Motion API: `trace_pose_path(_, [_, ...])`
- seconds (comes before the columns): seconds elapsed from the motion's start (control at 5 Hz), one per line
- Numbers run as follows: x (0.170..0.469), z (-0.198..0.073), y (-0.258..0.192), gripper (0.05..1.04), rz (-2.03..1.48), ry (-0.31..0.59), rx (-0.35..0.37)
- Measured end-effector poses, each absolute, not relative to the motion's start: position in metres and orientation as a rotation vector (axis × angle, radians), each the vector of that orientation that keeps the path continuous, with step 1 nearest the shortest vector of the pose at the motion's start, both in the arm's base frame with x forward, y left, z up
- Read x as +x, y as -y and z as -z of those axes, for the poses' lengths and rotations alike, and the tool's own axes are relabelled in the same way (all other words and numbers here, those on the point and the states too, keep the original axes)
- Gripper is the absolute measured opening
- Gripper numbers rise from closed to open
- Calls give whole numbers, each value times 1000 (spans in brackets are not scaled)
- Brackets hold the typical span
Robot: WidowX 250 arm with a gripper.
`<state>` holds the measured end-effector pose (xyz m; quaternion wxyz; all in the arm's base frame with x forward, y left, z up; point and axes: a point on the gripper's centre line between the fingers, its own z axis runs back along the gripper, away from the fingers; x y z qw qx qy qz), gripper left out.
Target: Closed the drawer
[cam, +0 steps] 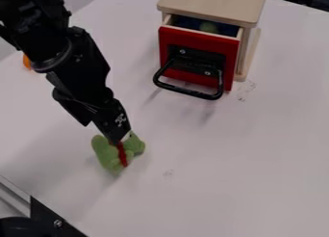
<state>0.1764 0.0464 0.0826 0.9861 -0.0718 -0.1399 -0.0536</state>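
The hand (120, 140) slants down at a green toy (103, 152).

Likely a lab, robot arm (80, 62), white tabletop (257, 159)

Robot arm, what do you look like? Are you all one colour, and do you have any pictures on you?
The robot arm is black, with chunky, angular parts and a rounded collar. The gripper is black too, with a small whitish marking just above its tip.
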Motion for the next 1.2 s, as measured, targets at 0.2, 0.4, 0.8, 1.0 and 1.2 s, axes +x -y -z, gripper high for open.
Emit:
trace_pose_path(0.2, [174, -80, -45, 997, 107, 271, -149])
trace_pose_path(0.4, [185, -77, -45, 997, 75, 266, -149])
trace_pose_path(0.8, [224, -79, -42, 998, 13, 270, -35])
trace_pose_path(1.0, [242, -78, -34, 998, -85, 286, 28])
trace_pose_path(1.2, [270, -77, -19, 997, -218, 309, 67])
